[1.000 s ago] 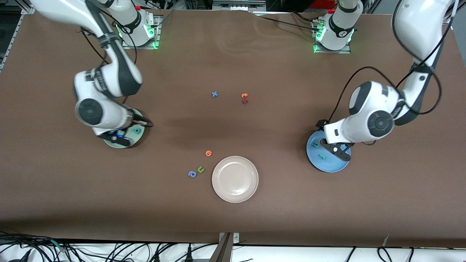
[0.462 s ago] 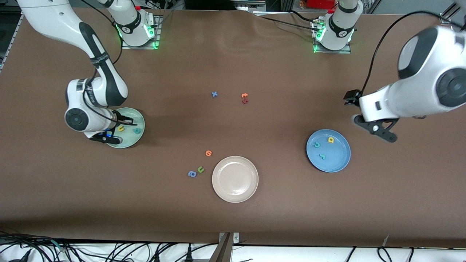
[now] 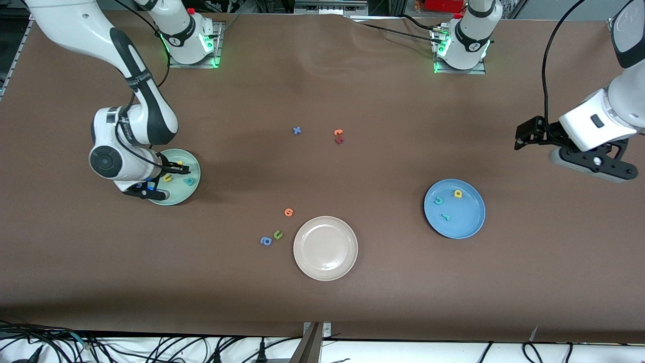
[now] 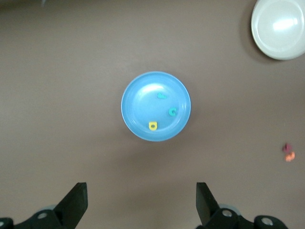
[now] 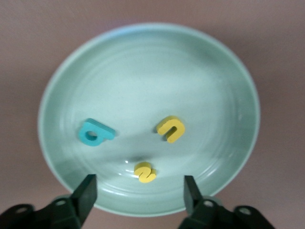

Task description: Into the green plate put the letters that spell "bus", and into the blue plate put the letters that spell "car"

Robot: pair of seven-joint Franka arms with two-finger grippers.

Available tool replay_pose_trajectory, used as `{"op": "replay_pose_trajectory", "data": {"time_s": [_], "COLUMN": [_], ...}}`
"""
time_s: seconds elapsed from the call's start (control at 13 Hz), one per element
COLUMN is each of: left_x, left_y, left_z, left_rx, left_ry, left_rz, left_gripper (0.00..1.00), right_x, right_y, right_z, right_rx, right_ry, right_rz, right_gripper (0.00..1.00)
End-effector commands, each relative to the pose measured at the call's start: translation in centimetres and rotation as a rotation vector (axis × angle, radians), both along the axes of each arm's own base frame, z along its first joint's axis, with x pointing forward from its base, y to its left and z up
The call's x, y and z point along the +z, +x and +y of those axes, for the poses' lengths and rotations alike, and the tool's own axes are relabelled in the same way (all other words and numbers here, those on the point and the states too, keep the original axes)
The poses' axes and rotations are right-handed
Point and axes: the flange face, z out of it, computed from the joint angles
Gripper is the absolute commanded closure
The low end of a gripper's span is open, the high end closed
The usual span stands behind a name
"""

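Foam letters sorted onto glossy round plates.
Right gripper spread over green plate holding b, u, s; left gripper spread, upper right of the front view.

Foam letters read b, u, s in the green plate.

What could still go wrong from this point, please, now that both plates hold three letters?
The right tool hangs open low over the green plate, the yellow s between its fingers; lifting carelessly might flick it out. The left tool, open and off the blue plate, seems to pose little risk.
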Motion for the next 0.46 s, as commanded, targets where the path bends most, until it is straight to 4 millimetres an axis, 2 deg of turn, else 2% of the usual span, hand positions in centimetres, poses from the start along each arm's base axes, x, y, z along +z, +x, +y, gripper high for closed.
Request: {"op": "replay_pose_trajectory", "data": {"time_s": [0.0, 0.15, 0.31, 0.38], "left_x": [0.5, -0.1, 0.1, 0.7], "left_y": [-3.4, -5.6, -6.0, -6.9], "left_z": [-0.4, -0.5, 0.3, 0.4], "left_rx": [0.083, 0.092, 0.101, 0.099], "left_ry": [-0.017, -0.014, -0.015, -0.014], "left_rz": [-0.012, 0.013, 0.010, 0.002], "left_gripper": [0.00, 0.00, 0.00, 0.00], "right_x": [6.9, 11.9, 16.5, 18.9], "right_y": [2.7, 4.8, 6.1, 6.6], "right_z": [0.4, 0.5, 0.9, 1.1], "right_rx": [-0.002, 0.000, -0.016, -0.041], "right_ry": [0.007, 0.007, 0.038, 0.087], "right_rz": [-0.014, -0.018, -0.024, -0.031], "right_gripper": [0.01, 0.01, 0.01, 0.01]}}
